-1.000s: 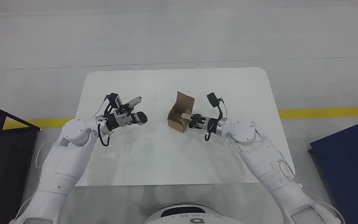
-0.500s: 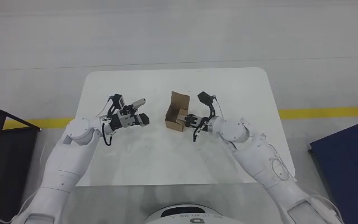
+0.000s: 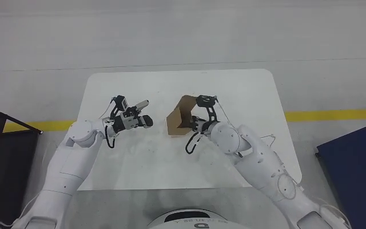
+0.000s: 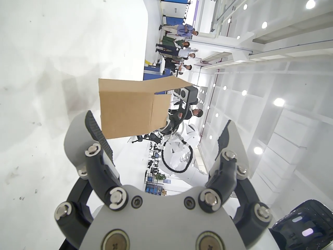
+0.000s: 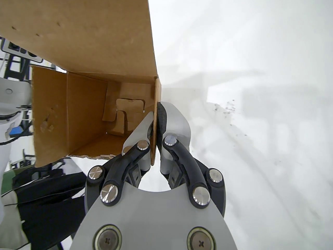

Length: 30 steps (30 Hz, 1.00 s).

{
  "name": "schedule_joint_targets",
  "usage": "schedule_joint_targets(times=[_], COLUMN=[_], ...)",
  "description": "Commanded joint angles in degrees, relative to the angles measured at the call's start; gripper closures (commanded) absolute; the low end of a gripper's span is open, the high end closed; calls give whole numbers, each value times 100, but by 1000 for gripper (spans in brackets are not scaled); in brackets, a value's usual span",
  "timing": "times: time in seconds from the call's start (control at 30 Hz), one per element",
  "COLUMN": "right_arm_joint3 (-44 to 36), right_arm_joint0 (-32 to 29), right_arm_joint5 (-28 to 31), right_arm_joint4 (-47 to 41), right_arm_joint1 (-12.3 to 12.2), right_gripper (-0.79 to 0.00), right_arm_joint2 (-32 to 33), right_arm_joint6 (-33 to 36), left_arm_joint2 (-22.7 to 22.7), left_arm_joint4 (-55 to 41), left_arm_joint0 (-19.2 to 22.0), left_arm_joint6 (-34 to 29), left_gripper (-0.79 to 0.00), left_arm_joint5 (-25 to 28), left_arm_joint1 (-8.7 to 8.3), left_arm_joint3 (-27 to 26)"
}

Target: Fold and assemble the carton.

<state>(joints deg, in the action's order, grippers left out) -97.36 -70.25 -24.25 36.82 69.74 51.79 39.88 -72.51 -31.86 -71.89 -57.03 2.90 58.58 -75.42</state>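
Right wrist view: records right gripper [image 5: 155, 115] clamped on one side wall of the carton [image 5: 78, 27], with one finger inside the open mouth and the other outside. Confirms interlocked bottom flaps at the far end of the interior. Finds one large flap standing unfolded beside the mouth.

Top view: places carton near the middle of the table [image 3: 240, 91], tipped, mouth turned toward the right arm. Cannot tell whether resting or lifted. Places left gripper [image 3: 144, 113] well apart on the opposite side, fingers spread, holding nothing, aimed at the carton's closed outer faces.

Judges right arm nearer and already engaged, with closing the flap left to the left gripper. Notes nothing standing between left gripper and carton.

Risk: thin wall buckling or slipping under a single-edge grip.
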Motion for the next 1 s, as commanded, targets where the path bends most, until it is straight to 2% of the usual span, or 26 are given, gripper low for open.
schedule_joint_targets(times=[0.0, 0.1, 0.2, 0.37, 0.4, 0.5, 0.53, 0.6, 0.63, 0.7, 0.73, 0.77, 0.8, 0.83, 0.9, 0.93, 0.97], right_arm_joint3=[-105, -262, -469, -688, -696, -691, -713, -768, -794, -823, -828, -808, -790, -763, -699, -637, -553], right_arm_joint0=[-38, -121, -236, -375, -394, -478, -530, -659, -732, -871, -944, -1009, -1064, -1118, -1236, -1313, -1366], right_arm_joint5=[-351, -823, -1036, -938, -878, -712, -635, -467, -380, -221, -108, 42, 221, 411, 968, 1286, 1592], right_arm_joint4=[562, 1305, 1707, 1599, 1486, 1143, 959, 656, 500, 233, 63, -98, -291, -490, -984, -1351, -1669], right_arm_joint1=[-29, -66, -94, -107, -105, -102, -103, -116, -124, -143, -149, -157, -164, -171, -185, -189, -199], right_gripper=[0, 0, 0, 0, -256, -449, -542, -650, -677, -690, -659, -588, -560, -566, -597, -582, -529], right_arm_joint2=[-42, -139, -161, -55, -9, 156, 242, 428, 533, 758, 874, 977, 1087, 1201, 1439, 1568, 1707], right_arm_joint6=[102, 337, 567, 876, 887, 845, 805, 714, 666, 514, 399, 325, 258, 185, 30, -8, -8], left_arm_joint2=[17, 60, 148, 173, 173, 173, 173, 188, 231, 315, 361, 409, 457, 513, 646, 719, 785], left_arm_joint4=[16, 60, 165, 185, 185, 185, 185, 235, 364, 704, 896, 1104, 1348, 1612, 2081, 2239, 2352], left_arm_joint0=[-11, -24, -15, -9, -9, -9, -9, -28, -55, -69, -68, -58, -36, -12, 38, 56, 77], left_arm_joint6=[13, 32, 54, 68, 68, 68, 68, 137, 222, 344, 397, 454, 525, 604, 704, 724, 729], left_gripper=[-785, -785, -785, -785, -785, -785, -785, -785, -785, -785, -785, -785, -785, -785, -785, -785, -785], left_arm_joint5=[19, 34, 40, 44, 44, 44, 44, 55, 66, 99, 125, 144, 160, 190, 246, 261, 278], left_arm_joint1=[5, 14, 28, 34, 34, 34, 34, 36, 39, 39, 38, 37, 35, 34, 38, 45, 54], left_arm_joint3=[-5, -9, 21, 26, 26, 26, 26, -4, -74, -208, -263, -303, -337, -381, -468, -518, -568])
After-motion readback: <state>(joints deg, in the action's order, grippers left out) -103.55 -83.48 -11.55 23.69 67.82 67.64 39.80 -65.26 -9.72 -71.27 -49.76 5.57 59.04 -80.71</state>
